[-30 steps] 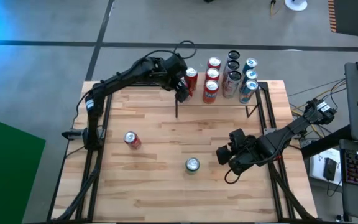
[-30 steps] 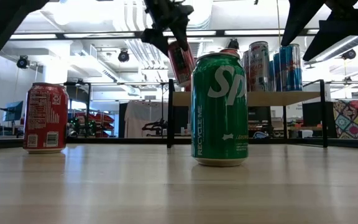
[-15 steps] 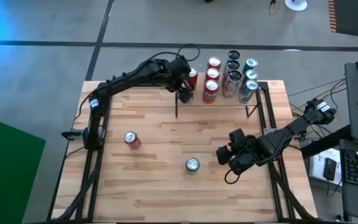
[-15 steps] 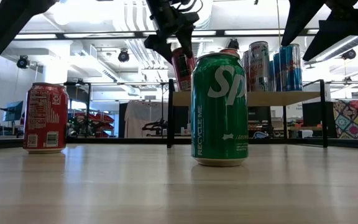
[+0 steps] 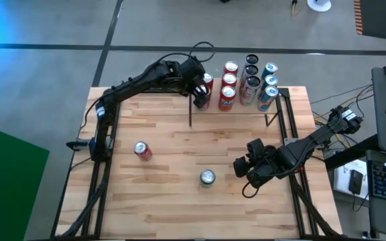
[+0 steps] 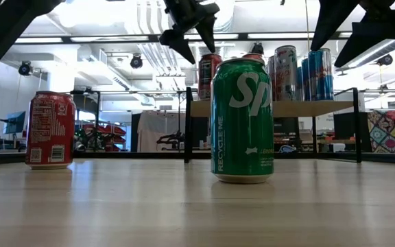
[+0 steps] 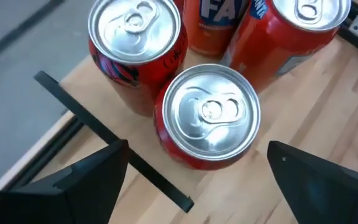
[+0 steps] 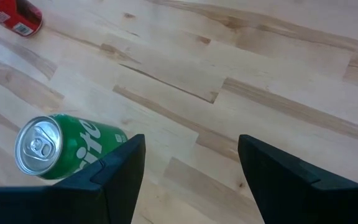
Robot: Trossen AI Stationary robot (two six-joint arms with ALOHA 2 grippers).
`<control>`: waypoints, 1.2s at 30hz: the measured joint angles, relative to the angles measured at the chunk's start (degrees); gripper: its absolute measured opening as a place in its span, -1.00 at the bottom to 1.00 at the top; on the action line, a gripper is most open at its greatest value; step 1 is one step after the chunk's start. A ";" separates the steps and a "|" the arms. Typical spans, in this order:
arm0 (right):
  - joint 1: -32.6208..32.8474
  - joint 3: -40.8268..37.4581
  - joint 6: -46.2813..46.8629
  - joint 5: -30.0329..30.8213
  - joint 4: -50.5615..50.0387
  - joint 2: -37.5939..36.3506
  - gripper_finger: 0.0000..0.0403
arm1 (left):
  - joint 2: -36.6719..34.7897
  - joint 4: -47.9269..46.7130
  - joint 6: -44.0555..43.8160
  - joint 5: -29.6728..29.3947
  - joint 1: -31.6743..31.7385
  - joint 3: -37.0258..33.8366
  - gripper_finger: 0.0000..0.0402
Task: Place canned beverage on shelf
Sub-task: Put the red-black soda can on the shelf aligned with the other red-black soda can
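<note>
The red can (image 7: 207,118) stands on the shelf (image 5: 243,109), upper centre; we open the left end effector (image 5: 200,92), avoiding neighbouring cans (image 5: 250,80).

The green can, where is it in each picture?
High view: green can stands on the tabletop, nearer the right arm.
Low view: green can, centre, in front.
Left wrist view: not in it.
Right wrist view: green can, beside the right end effector.
Shared landmark: red can.
</note>
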 joint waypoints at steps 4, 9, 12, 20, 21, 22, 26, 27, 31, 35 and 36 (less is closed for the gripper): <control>0.00 0.00 0.04 0.02 0.00 0.00 0.22 | -0.15 -0.78 0.26 -5.84 -1.30 -0.02 0.80; 0.84 0.00 0.46 0.23 -0.01 0.00 0.22 | -0.31 -2.63 -0.36 -8.99 -1.46 -0.34 0.71; 1.59 -0.17 0.93 0.24 -0.02 0.00 0.22 | -0.60 -3.47 -0.46 -9.19 -1.55 -0.40 0.63; 1.73 -1.28 1.00 0.24 0.22 0.00 0.22 | -0.87 -4.73 -0.66 -9.18 -2.88 -1.60 0.46; 1.73 -1.39 1.00 0.24 0.19 0.00 0.22 | -0.87 -4.85 -0.66 -9.18 -3.27 -2.17 0.44; 1.75 -1.49 1.01 0.24 0.20 0.00 0.22 | -0.87 -4.93 -0.66 -9.18 -3.67 -2.66 0.42; 1.75 -1.83 1.02 0.24 0.51 0.00 0.22 | -0.97 -2.75 -1.64 -9.34 -4.89 -4.83 0.36; 1.75 -1.88 1.02 0.24 0.75 0.00 0.22 | -1.03 -2.03 -2.33 -9.37 -5.08 -5.52 0.35; 1.75 -1.99 1.00 0.24 0.87 0.00 0.22 | -1.12 2.28 -3.01 -9.28 -5.71 -8.70 0.33; 1.75 -2.01 0.61 0.20 0.90 0.00 0.22 | -1.20 6.28 -3.73 -7.65 -5.78 -11.93 0.32; 1.75 -2.01 0.61 0.20 0.90 0.00 0.22 | -1.20 7.34 -3.97 -7.26 -5.79 -12.53 0.32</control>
